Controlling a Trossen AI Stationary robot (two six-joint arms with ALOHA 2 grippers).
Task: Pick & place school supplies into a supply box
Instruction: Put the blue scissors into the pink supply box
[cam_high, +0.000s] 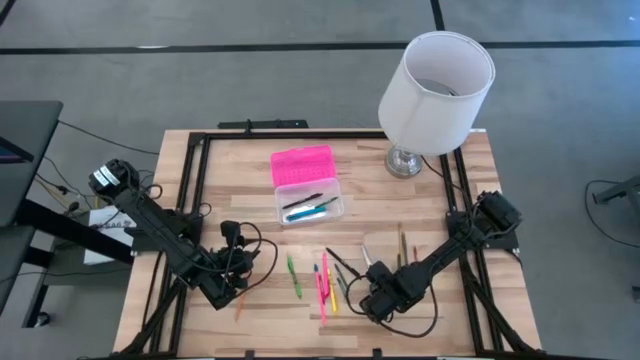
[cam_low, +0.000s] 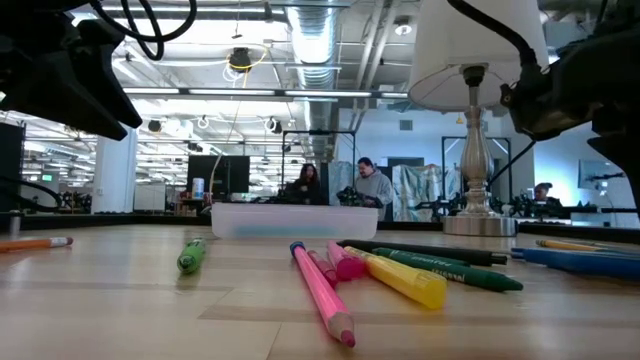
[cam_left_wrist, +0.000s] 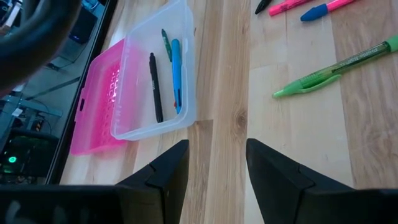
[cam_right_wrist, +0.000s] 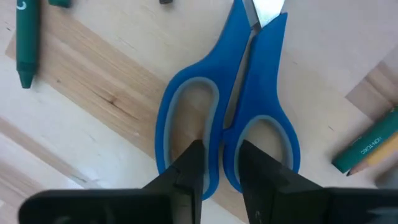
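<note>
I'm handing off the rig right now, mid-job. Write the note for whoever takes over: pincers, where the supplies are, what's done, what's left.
Right pincer: low over the table's front right, fingers narrowly parted around the near handle bar of the blue scissors; scissors flat on the wood, not lifted.
Left pincer: open, empty, front left, facing the box.
Box: open at table centre, pink lid folded back. Inside: a blue pen, a black pen, a green one.
Left: scissors, green pen, pink markers, yellow marker, orange pencil and the rest scattered across the front. Lamp stands back right.
</note>
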